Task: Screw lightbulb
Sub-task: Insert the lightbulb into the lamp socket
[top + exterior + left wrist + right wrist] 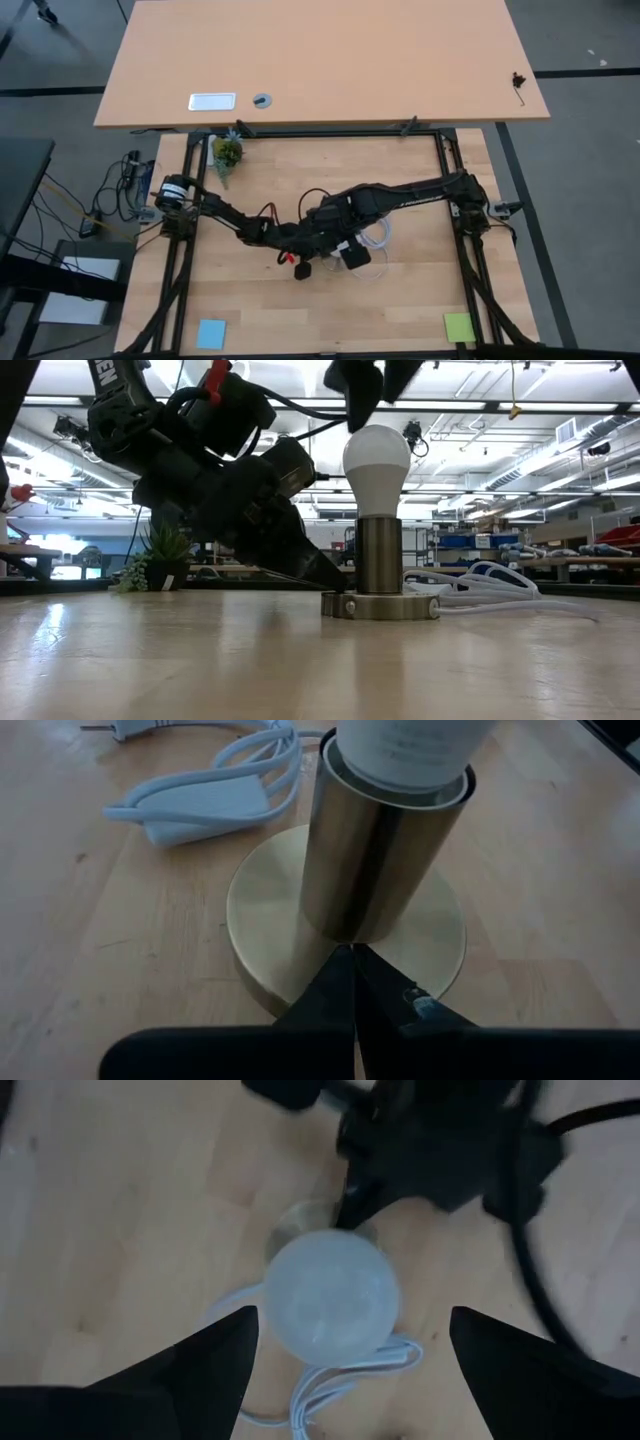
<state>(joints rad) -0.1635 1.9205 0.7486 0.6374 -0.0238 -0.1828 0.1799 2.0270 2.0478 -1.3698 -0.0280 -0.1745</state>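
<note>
The small white pear-shaped lightbulb [376, 460] stands upright in the brass socket [380, 850]. My right gripper [350, 1342] hovers above, spread wide and empty; my left gripper [352, 982], pinched shut, braces the base. Smooth, fragile: I'd clasp its rounded head gently.

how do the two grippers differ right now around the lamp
The left gripper is shut, while the right gripper is open with its fingers spread wide. The left one sits low, its tips pressed on the brass base beside the socket tube; the right one hangs above the lightbulb, straddling it without touching. The left comes in from the side, the right from overhead. Both are dark two-finger grippers gathered at the same lamp.
</note>
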